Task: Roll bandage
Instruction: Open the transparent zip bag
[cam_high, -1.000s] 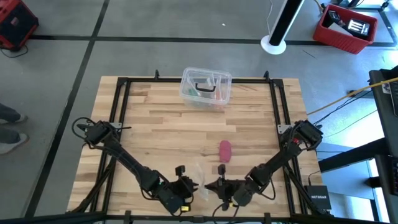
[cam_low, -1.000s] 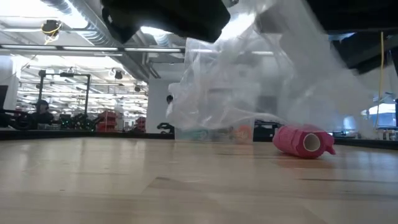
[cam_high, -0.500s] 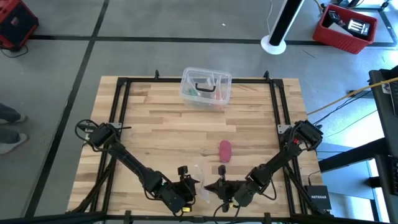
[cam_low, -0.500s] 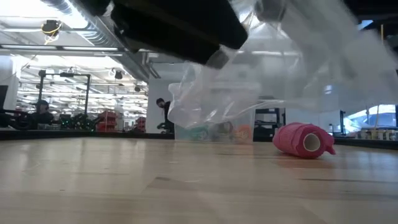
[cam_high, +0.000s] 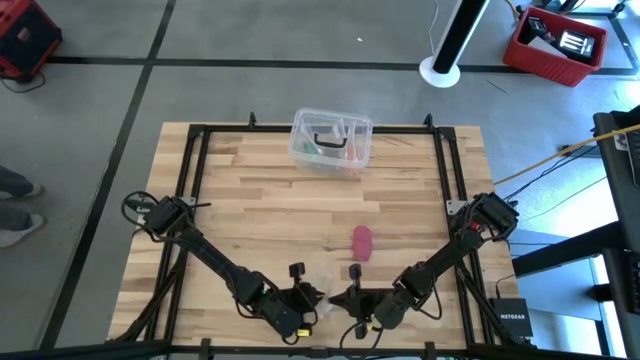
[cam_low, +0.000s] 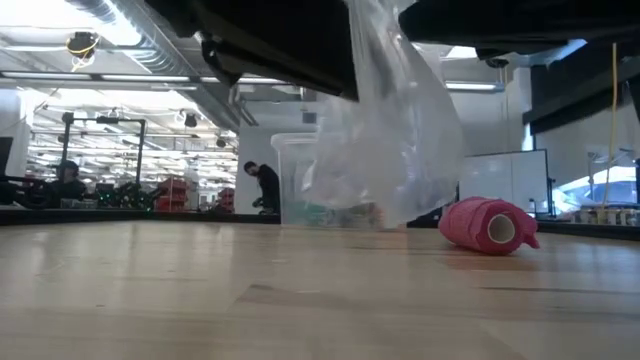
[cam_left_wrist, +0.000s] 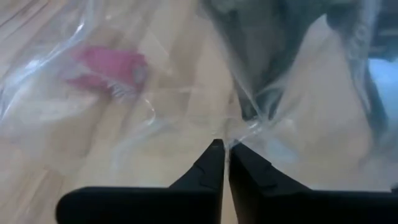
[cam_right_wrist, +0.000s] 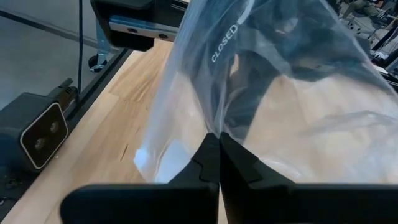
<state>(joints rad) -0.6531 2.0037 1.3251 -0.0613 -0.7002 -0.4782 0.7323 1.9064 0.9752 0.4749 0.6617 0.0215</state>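
state: clear wrapper (cam_low: 385, 130) is pinched by both closed end effectors, left (cam_left_wrist: 222, 149), right (cam_right_wrist: 214, 140) | risk: wrapper tears if pulled apart; bandage (cam_high: 361, 241), 12 o'clock, is untouched

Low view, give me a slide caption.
Clear plastic wrapper hangs above the table; rolled pink bandage lies behind.

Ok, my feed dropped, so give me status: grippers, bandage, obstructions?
Left gripper and right gripper both shut on the plastic wrapper, held above the table. Bandage rolled, lying free. Clear box at far edge, no obstruction.
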